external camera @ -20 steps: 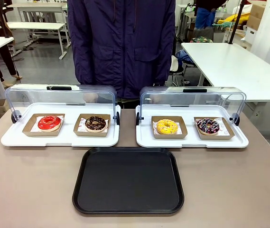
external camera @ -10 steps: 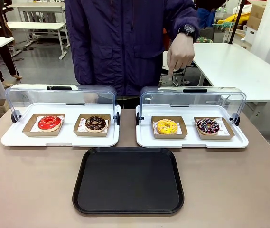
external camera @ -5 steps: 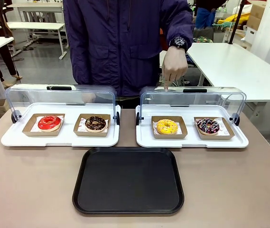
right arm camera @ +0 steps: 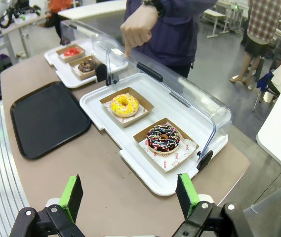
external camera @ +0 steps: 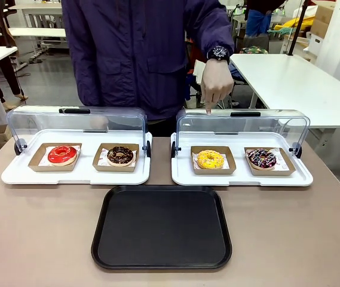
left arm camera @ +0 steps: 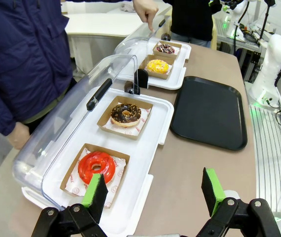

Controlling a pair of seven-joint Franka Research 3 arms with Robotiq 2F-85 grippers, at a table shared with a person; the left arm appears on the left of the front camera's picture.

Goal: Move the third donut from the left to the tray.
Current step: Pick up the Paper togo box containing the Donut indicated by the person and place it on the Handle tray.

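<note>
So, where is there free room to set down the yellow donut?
The black tray is wholly bare, nearer than both white trays. Bare table flanks it. Crowded: the right one with the yellow donut, a person's hand at its lid.

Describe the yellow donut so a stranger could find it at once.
Beyond the black tray, two white lidded trays stand side by side; take the right white tray. Of its two donuts in brown cardboard holders, the yellow donut is the left one, below the person's pointing hand. Only it has yellow glaze; the chocolate donut beside it has coloured sprinkles.
</note>
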